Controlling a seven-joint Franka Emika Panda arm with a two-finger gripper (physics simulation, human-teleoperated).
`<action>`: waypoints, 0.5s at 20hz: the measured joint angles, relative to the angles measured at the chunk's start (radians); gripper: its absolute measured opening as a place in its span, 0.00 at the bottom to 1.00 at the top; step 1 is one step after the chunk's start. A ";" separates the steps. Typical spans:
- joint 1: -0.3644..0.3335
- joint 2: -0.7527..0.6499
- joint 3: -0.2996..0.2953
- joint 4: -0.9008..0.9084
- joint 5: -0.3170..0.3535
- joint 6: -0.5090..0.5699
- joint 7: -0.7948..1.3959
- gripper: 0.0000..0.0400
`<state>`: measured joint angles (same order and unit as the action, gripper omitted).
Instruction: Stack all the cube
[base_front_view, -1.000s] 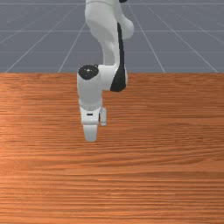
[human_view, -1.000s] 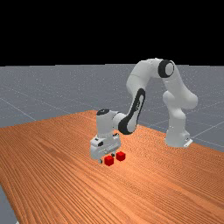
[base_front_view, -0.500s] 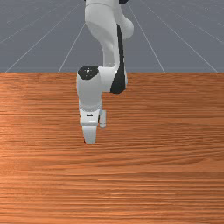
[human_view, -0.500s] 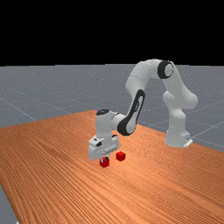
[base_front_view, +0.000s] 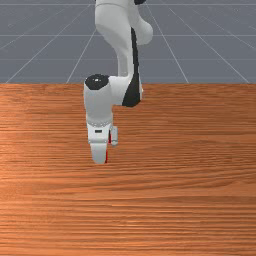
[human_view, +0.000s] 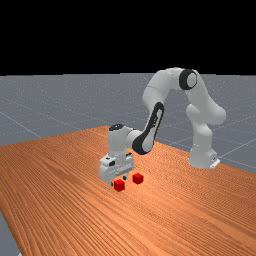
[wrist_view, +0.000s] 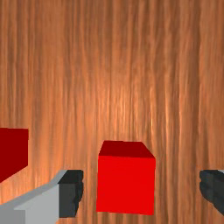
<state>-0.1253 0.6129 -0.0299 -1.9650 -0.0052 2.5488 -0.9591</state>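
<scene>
Straddling a small, solid red cube (wrist_view: 125, 188), the white two-finger gripper (human_view: 118, 181) hangs low over the orange-brown wooden table (human_view: 55, 200), presumably because this is the cube meant to be lifted. A second red cube (human_view: 138, 178) sits on the wood near it, toward the far view's right and just outside one finger. The two stand apart, side by side, so nothing is stacked. That spacing probably suits the job: the second cube can serve as the base, and the gap leaves some room for a finger to come down between them.

The hand is spread wide, with its dark finger pads (wrist_view: 71, 193) on opposite sides of the first cube and bare wood visible beside each. Neither pad touches it and nothing is held. The cube lies off centre, nearer the finger on the second cube's side, so closing from here would likely push it before gripping it. Centring the hand, then lowering it if needed, seems the sensible next move. How far the tips stand above the wood is hard to tell. The finger near the second cube could nudge it if the hand drifts that way.
</scene>
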 joint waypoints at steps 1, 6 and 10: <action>0.013 0.006 -0.015 0.002 -0.012 0.009 0.024 0.99; 0.002 0.066 -0.005 0.041 -0.001 0.001 0.012 1.00; 0.004 0.078 -0.008 0.031 -0.004 0.037 0.014 1.00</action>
<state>-0.1209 0.6908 -0.0379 -1.9340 -0.0090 2.5860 -0.9452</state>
